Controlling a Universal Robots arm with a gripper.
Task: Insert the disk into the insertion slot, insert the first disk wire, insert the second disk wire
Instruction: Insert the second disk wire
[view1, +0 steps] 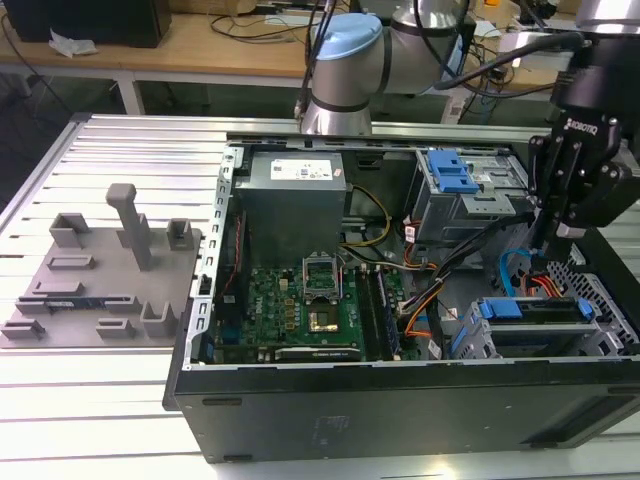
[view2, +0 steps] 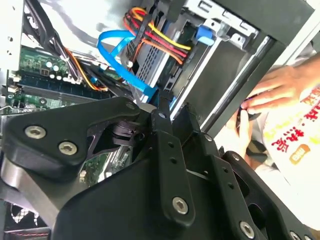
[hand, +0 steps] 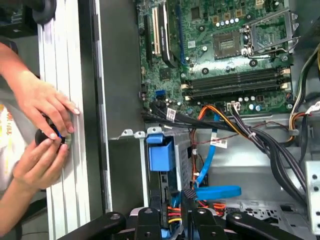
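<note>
Exterior view: an open black desktop computer case (view1: 400, 400) is lying on its side on a ribbed aluminium table (view1: 100, 400). The black robot gripper (view1: 563, 238) is hanging over the case's end on the exterior view's right, just above a low grey perforated sheet-metal drive cage, the insertion slot (view1: 600, 300). The silver hard drive in its bright blue plastic carrier, the disk (view1: 530, 310), is sitting inside that cage, blue edge facing the green motherboard (view1: 300, 300). A light blue flat data cable (view1: 515, 270) and a red, yellow and black power wire bundle (view1: 553, 288) are lying just beside the disk under the gripper. A taller grey cage with a blue latch (view1: 450, 175) is standing behind. A grey plastic fixture plate (view1: 90, 290) is resting on the table, well apart on the exterior view's left.

Second wrist view: the gripper's black fingers (view2: 165, 125) are standing nearly together at the tips, closing on the blue cable's end (view2: 150, 92); whether they are actually pinching it, I cannot tell. The coloured wires (view2: 155, 42) are running to the disk's rear. A person's hand (view2: 272, 92) is resting outside the case wall.

First wrist view: the blue carrier tab (hand: 161, 152) is showing in the cage, the blue cable (hand: 215, 190) looping beside it. Two hands (hand: 42, 125) are holding a small dark object on the table rail.
</note>
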